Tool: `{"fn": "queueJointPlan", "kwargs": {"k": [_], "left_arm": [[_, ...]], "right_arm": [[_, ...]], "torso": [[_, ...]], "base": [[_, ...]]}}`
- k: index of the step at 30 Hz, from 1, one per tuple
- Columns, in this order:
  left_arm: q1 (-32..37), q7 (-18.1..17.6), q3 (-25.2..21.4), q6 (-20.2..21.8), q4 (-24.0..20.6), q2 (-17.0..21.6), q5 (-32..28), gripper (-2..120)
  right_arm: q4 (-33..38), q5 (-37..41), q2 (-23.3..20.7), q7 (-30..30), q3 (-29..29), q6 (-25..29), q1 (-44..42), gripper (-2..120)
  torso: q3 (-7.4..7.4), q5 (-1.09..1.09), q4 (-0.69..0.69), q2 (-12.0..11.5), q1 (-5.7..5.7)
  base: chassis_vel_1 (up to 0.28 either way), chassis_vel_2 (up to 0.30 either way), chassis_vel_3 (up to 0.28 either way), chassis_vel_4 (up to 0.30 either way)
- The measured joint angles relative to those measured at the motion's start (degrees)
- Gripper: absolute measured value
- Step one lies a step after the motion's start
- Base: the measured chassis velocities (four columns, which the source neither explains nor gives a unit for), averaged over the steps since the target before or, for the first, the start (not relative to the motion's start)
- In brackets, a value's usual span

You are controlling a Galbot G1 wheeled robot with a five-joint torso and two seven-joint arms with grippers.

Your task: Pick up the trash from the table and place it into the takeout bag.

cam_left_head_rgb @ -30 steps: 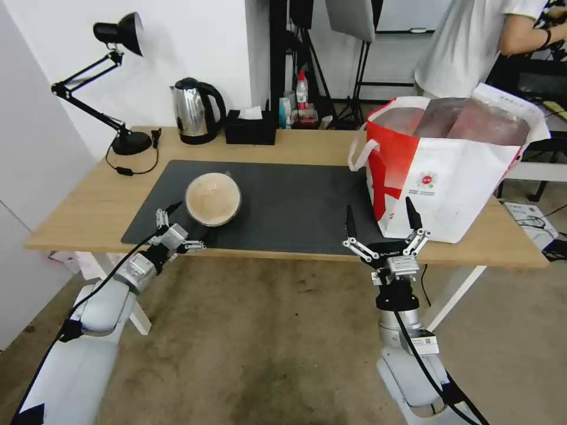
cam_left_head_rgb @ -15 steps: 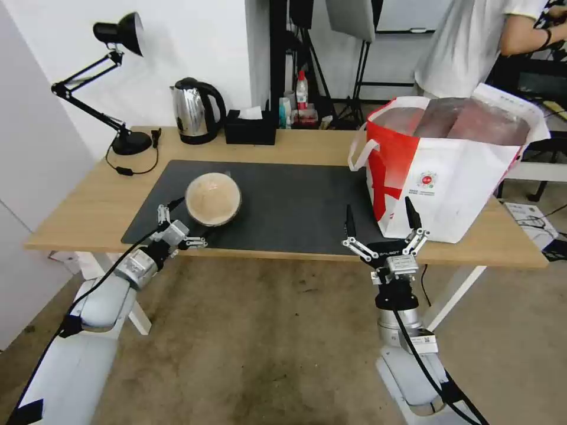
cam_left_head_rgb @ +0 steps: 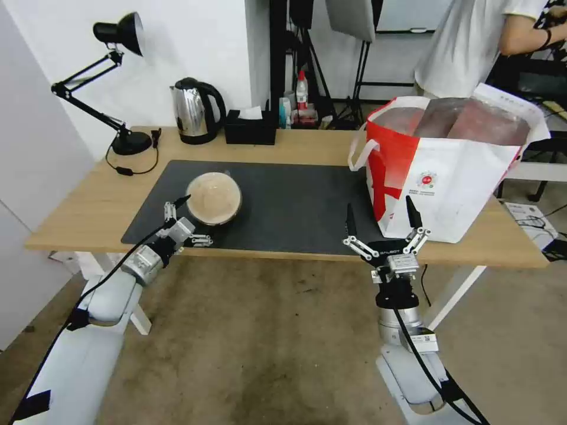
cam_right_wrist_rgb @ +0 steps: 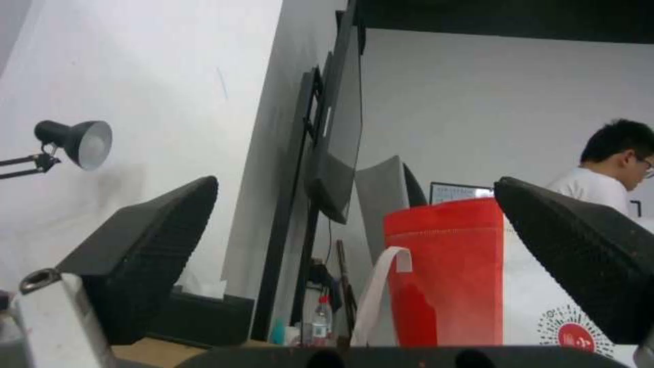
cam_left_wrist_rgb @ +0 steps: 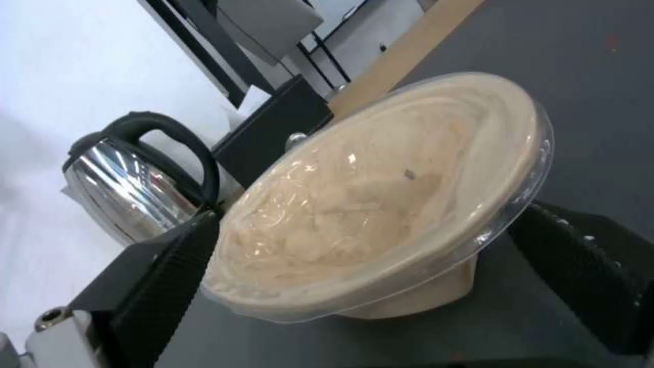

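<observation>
We bring our left pincer (cam_left_head_rgb: 190,219) in spread wide around the beige bowl (cam_left_head_rgb: 213,198) on the worktop (cam_left_head_rgb: 88,206) mat, ready to grip it, while our right pincer (cam_left_head_rgb: 383,226), also spread, waits before the bag (cam_left_head_rgb: 449,177)

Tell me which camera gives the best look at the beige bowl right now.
The left wrist view: the beige bowl is close up between the open left gripper, showing its clear film cover and pale base. The head view shows the bowl smaller, on the dark mat, giving its place. The right wrist view faces the takeout bag instead.
</observation>
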Motion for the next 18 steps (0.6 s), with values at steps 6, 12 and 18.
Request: {"fn": "queueJointPlan", "kwargs": {"k": [6,12,18], "left_arm": [[-0.2,0.0,0.3,-0.1,0.6,0.0,0.2,100],[-0.2,0.0,0.5,-0.1,0.6,0.0,0.3,100],[0.0,0.0,0.4,-0.2,0.6,-0.1,0.4,93]], "right_arm": [[0.0,0.0,0.1,0.0,0.0,0.0,0.0,100],[0.2,0.0,0.1,0.0,0.0,0.0,-0.2,100],[0.5,0.0,0.1,0.0,0.1,0.0,-0.4,100]], "torso": [[0.00,0.00,0.00,0.0,0.00],[0.00,0.00,0.00,0.0,0.00],[0.00,0.00,0.00,0.0,0.00]], "base": [[0.000,0.000,0.000,0.000],[0.000,0.000,0.000,0.000],[0.000,0.000,0.000,0.000]]}}
